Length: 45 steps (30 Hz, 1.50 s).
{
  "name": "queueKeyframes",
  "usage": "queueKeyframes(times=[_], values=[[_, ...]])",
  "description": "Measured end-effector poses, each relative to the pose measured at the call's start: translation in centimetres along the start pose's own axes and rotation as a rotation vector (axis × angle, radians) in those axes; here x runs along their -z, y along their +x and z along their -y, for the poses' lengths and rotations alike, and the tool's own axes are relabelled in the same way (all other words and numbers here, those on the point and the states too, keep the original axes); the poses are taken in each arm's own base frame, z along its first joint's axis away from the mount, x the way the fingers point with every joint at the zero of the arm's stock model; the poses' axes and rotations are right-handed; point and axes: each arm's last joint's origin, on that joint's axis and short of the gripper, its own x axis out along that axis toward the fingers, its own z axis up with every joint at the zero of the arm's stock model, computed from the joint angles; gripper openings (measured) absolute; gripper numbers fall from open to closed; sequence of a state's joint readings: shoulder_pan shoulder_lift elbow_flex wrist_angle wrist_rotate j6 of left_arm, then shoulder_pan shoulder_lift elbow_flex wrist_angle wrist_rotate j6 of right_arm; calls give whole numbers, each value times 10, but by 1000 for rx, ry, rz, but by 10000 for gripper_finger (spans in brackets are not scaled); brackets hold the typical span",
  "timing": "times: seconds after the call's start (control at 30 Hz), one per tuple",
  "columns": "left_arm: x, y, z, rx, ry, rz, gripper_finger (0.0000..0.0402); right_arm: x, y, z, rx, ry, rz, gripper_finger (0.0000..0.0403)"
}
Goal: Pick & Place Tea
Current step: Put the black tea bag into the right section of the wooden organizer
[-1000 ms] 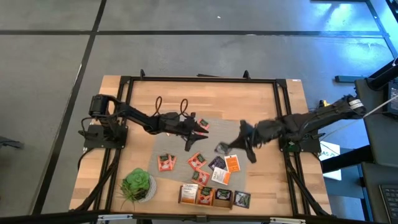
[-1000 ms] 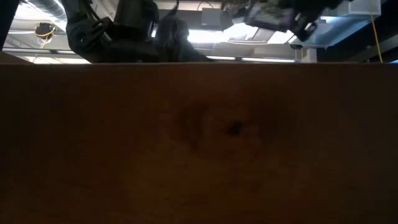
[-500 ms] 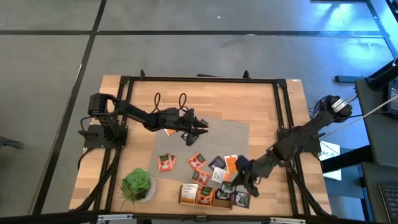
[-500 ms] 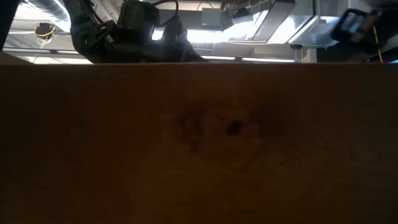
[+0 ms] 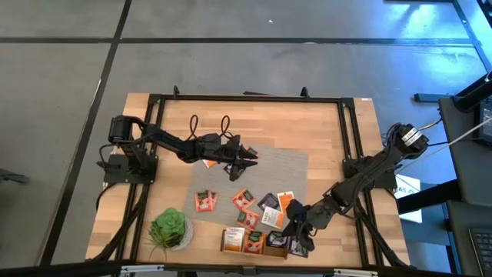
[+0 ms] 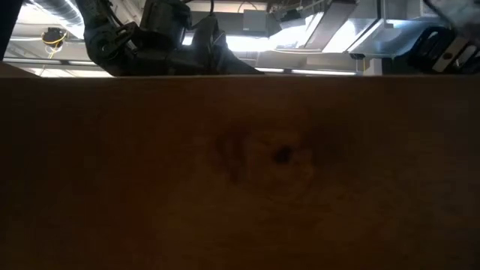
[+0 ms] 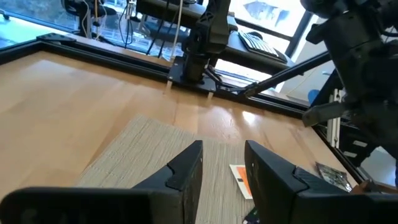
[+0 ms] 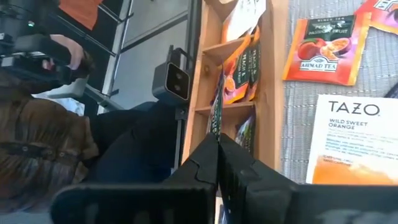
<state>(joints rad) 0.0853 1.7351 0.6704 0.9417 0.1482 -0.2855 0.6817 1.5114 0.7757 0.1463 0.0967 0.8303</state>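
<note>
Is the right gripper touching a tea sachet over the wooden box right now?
Touching. In the right wrist view the right gripper is shut on the edge of a dark tea sachet above the wooden box.

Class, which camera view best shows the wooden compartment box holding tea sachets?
The right wrist view: the wooden box fills it close up, dividers and sachets clear. The high view shows it small at the table's near edge, partly under the right claw. The low and left wrist views miss it.

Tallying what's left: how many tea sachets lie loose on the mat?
At least 8 tea sachets visible: one or two at the mat's left, two orange ones mid-mat, three by the right arm, others by the left claw. The arms may hide more.
</note>
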Motion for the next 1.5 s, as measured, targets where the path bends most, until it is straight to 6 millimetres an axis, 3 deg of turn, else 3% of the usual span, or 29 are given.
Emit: queueKeyframes(times=[1.5], values=[[0, 0, 0, -2, 10, -3, 115, 2, 1, 2, 16, -78, -19, 26]])
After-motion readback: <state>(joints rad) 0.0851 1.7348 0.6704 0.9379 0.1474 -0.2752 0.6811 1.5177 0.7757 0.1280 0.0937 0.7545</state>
